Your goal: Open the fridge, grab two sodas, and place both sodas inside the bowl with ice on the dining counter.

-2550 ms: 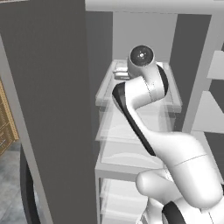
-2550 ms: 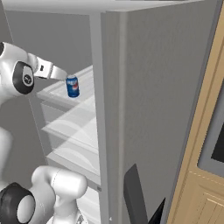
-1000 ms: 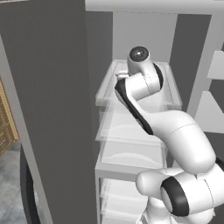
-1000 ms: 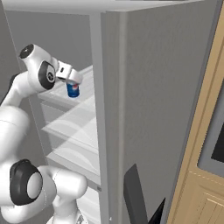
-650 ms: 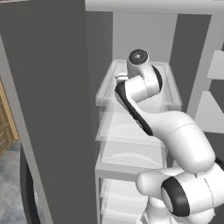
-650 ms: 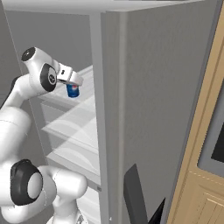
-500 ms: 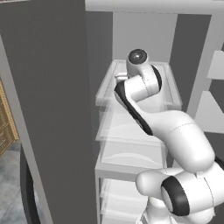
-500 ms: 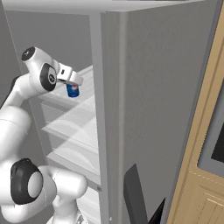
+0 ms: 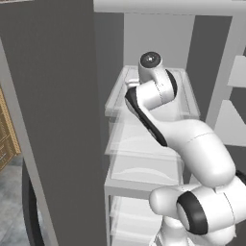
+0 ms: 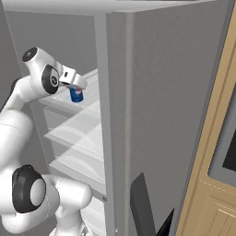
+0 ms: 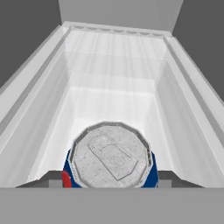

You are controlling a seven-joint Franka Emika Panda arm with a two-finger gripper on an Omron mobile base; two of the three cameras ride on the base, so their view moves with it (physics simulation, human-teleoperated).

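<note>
The arm is reaching deep into the open fridge (image 10: 152,92), and its claw (image 10: 76,87) is clamped around a soda can (image 10: 76,95) from above, up at the level of an upper white shelf (image 9: 144,103). From the camera on the hand, the can's silver top (image 11: 109,155) sits right between the two fingers, with blue showing on both sides, so the grip looks fairly centred. I can't tell whether the can's base is off the shelf or resting on it.

What worries me is the way out. The can hangs below the fingers, and the shelf has raised side walls and a front lip; if the arm pulls back without lifting enough, the can's bottom could catch on that lip and twist out of the grip. A smooth round can held only at two points may also slip if the wrist swings fast. The open door (image 10: 184,115) stands close on the right, so a wide swing of the elbow could knock it. I see no second can, bowl or tabletop from here.
</note>
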